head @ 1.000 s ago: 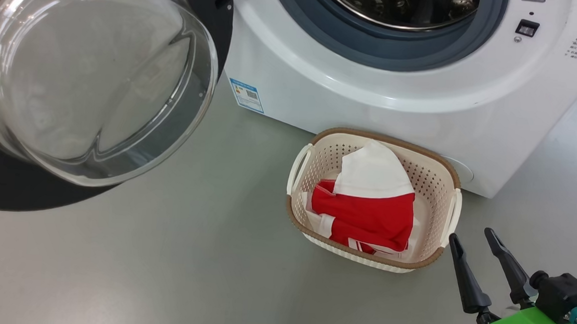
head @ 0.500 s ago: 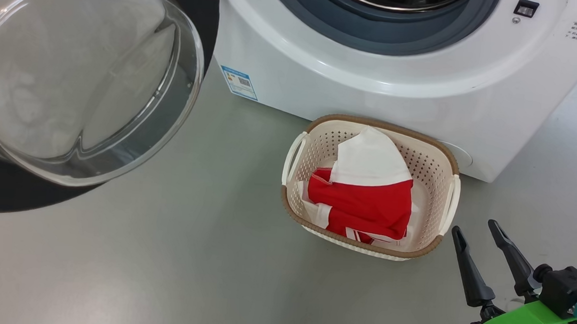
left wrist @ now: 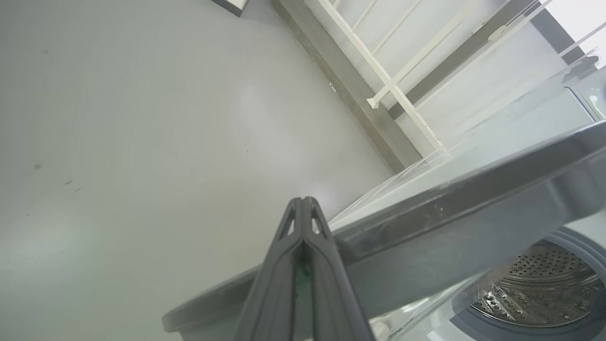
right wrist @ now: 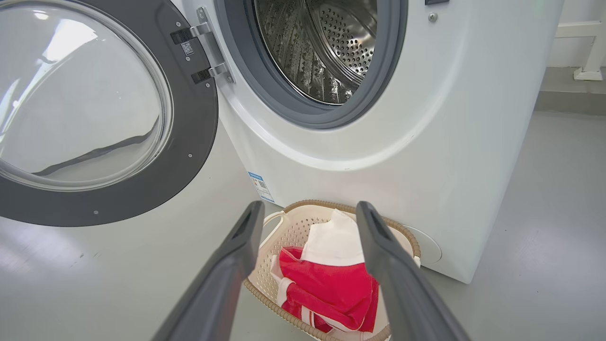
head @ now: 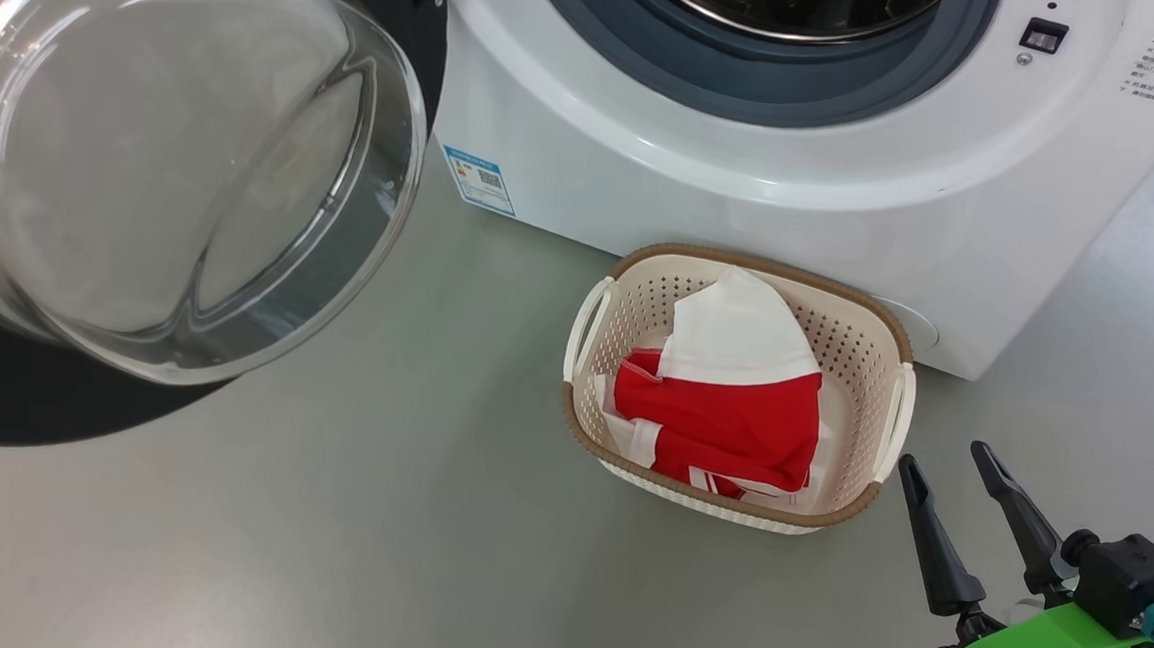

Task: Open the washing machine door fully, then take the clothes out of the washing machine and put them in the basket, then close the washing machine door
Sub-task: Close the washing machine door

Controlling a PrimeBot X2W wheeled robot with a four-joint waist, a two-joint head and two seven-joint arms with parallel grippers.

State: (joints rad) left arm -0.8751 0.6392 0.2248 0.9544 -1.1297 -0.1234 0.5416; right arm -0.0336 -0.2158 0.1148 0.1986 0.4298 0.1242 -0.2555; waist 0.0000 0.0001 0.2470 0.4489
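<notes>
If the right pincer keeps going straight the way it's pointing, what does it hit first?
Probably the washer, its white front just above the basket. The open right pincer aims over the basket, so it might clip the far rim first; depth is unclear.

Floor (head: 323,549) was smooth pale grey, glossy w/ soft glare, few dark specks. Grey skirting (left wrist: 341,80) ran along pale wall (left wrist: 445,19); white bar frame (left wrist: 388,87) in front.
</notes>
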